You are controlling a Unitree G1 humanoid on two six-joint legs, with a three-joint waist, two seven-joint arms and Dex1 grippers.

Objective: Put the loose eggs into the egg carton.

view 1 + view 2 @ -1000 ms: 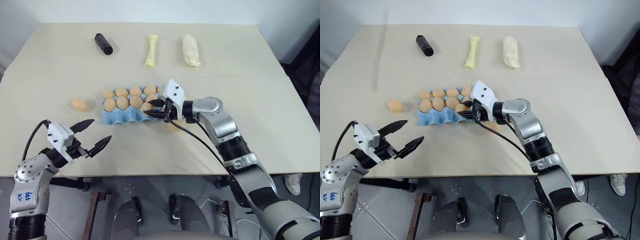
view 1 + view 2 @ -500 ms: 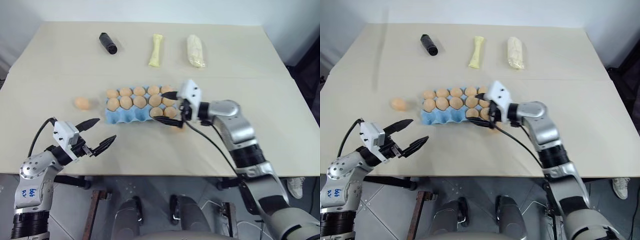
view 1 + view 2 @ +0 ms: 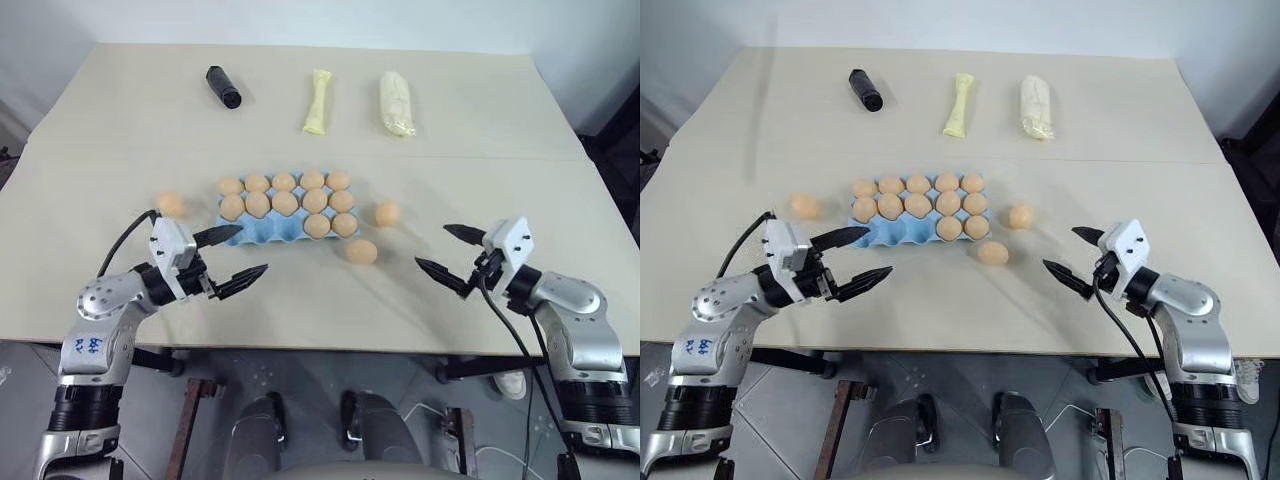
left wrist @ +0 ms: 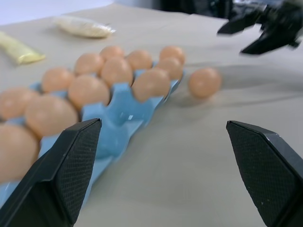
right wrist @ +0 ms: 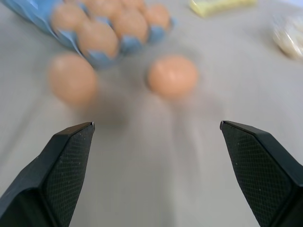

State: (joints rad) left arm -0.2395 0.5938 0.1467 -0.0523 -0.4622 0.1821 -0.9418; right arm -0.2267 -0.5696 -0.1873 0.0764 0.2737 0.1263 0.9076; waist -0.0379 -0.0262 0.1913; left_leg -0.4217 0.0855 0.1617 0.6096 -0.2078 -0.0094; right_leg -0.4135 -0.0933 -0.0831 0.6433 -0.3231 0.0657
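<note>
The right gripper hangs over the table's near right part with its two black fingers spread wide and nothing between them. Its wrist view looks past the fingers at two loose eggs on the bare table, one near the carton's corner and one blurred, just off the carton's near edge. In the head views these are the egg right of the carton and the egg nearer the robot.

The left gripper is also spread wide and empty, over the table just in front of the carton's near left corner. Its wrist view runs along the carton at egg height, showing the blue ridges between cups and unfilled cups in the nearest row; it also catches the right gripper in the far corner and one loose egg past the carton's end.

From above, the carton sits mid-table with five eggs in its far row, five in the middle row and two at the right end of the near row. A third loose egg lies to its left. At the table's far side are a black cylinder, a yellow bag and a pale bag.
</note>
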